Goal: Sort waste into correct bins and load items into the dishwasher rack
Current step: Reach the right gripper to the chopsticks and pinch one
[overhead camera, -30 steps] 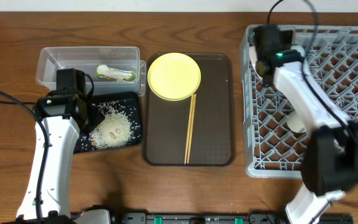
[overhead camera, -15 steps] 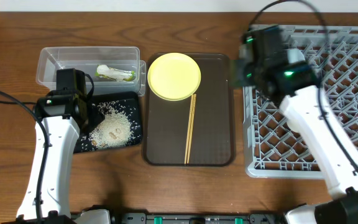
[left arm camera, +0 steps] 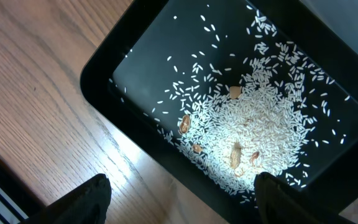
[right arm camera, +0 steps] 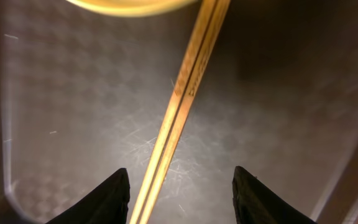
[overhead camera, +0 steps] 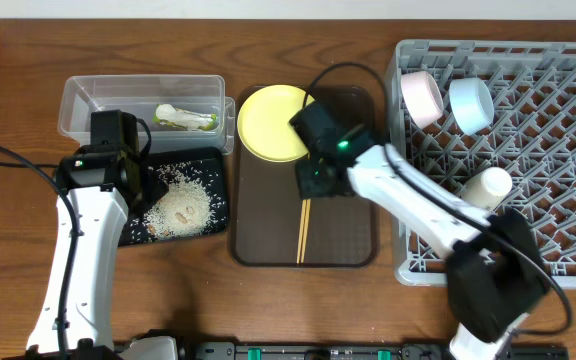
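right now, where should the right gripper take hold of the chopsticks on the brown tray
Take the chopsticks around mid-length, from straight above, jaws closing across the pair. They lie flat, side by side on the brown tray, so only the thin sides offer purchase; the far end meets the yellow plate. The open right gripper straddles them.

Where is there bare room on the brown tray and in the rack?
Tray: floor left of the chopsticks, below the plate. Rack: right half, past the blue bowl and cup. Crowded: around the right gripper; rack's upper-left corner.
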`<state>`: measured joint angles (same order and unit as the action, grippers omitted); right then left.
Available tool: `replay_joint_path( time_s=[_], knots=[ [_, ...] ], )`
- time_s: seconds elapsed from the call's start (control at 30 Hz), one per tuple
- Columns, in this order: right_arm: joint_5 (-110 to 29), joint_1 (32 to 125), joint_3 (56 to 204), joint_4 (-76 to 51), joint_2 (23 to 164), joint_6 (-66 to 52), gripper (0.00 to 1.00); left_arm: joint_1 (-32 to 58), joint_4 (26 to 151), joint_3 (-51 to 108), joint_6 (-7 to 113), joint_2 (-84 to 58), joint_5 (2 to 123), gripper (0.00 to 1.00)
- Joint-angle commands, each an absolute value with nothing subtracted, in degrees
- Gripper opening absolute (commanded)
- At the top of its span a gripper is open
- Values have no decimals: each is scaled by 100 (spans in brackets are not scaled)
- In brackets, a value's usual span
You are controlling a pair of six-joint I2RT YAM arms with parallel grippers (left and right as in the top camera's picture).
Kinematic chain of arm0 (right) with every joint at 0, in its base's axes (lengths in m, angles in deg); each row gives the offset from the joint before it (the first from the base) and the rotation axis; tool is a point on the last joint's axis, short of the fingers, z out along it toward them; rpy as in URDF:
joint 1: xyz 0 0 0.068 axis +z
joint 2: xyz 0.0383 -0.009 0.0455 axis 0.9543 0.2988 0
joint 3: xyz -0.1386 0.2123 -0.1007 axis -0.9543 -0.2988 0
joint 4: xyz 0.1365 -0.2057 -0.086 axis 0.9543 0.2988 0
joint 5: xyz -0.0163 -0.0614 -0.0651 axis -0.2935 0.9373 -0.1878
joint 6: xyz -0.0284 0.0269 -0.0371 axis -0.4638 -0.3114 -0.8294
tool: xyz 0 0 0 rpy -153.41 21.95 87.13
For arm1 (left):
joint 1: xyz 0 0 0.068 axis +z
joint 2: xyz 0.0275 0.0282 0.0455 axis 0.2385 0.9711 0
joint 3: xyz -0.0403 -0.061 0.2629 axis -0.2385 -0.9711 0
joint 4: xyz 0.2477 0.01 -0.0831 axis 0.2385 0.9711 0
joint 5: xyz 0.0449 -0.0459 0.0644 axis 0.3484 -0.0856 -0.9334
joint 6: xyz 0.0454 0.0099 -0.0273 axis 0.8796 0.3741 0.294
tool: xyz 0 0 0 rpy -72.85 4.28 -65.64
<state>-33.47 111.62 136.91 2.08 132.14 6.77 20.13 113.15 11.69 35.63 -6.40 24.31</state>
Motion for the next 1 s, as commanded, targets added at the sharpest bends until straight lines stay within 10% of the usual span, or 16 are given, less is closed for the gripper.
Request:
replay_joint_path(
  time_s=[0.0, 0.7, 0.97],
  knots=[
    [-3238, 11282, 13660, 215, 13524, 1416, 51, 2037, 11333, 1204, 3595, -677, 2403, 77],
    [-2875, 11288, 13651, 512, 14009, 1682, 49, 2037, 11333, 1204, 3595, -677, 2405, 77],
    [-2884, 11260, 13651, 825, 14009, 1822, 23, 2037, 11333, 1204, 3595, -677, 2403, 77]
  ],
)
